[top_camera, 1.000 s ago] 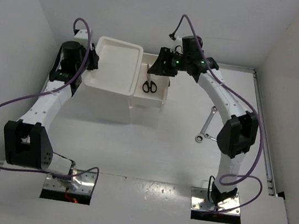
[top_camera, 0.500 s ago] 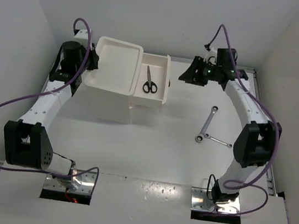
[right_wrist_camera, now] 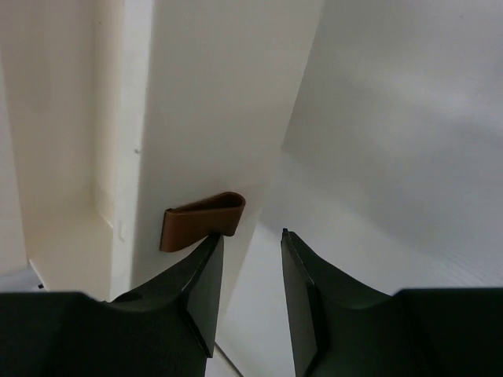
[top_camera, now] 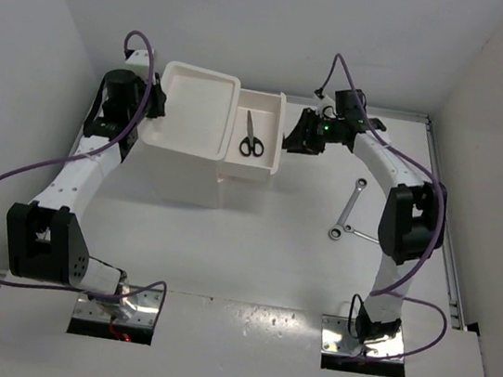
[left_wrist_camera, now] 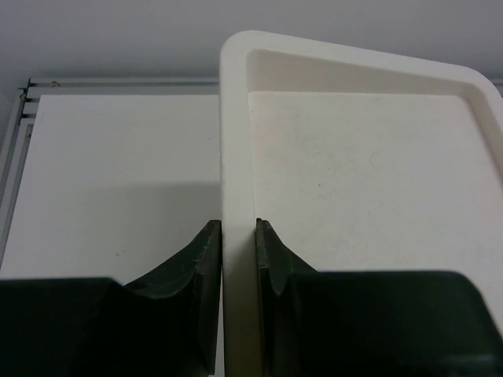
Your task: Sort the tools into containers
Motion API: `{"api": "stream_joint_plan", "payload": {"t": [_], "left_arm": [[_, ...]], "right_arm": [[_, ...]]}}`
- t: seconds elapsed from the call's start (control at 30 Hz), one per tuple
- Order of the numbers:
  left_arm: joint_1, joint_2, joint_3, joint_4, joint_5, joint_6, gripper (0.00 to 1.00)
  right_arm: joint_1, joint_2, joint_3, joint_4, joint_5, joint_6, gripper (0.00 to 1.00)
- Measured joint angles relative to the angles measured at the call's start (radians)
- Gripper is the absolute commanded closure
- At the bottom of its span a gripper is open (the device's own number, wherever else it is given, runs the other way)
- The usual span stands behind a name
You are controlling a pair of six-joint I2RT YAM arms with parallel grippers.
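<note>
Swung back leftward, the right gripper [right_wrist_camera: 250, 236] faces the pulled-out rectangular white plastic drawer [top_camera: 260, 160], jaws apart beside its curved dark red handle [right_wrist_camera: 203, 220] — black-handled scissors [top_camera: 253, 138] lie inside. Opposite, the left gripper [left_wrist_camera: 238, 228] clamps the smooth rim of the shallow white top tray [left_wrist_camera: 236, 118]; two slim silver wrenches [top_camera: 353, 203] lie well right of the drawer.

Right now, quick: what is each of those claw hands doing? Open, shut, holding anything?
Left gripper: shut, pinching the rim of the top tray.
Right gripper: open, holding nothing, beside the dark red drawer handle.
</note>
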Motion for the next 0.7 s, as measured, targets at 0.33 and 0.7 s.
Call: {"api": "stream_joint_plan", "payload": {"t": [0.33, 0.7], "left_arm": [[-0.014, 0.002, 0.000, -0.002, -0.040, 0.016, 1.00], [-0.014, 0.026, 0.005, -0.004, -0.036, 0.017, 1.00]], "right_arm": [[0.067, 0.108, 0.152, -0.007, 0.005, 0.008, 0.63], [0.209, 0.227, 0.288, 0.010, -0.048, 0.049, 0.63]]}}
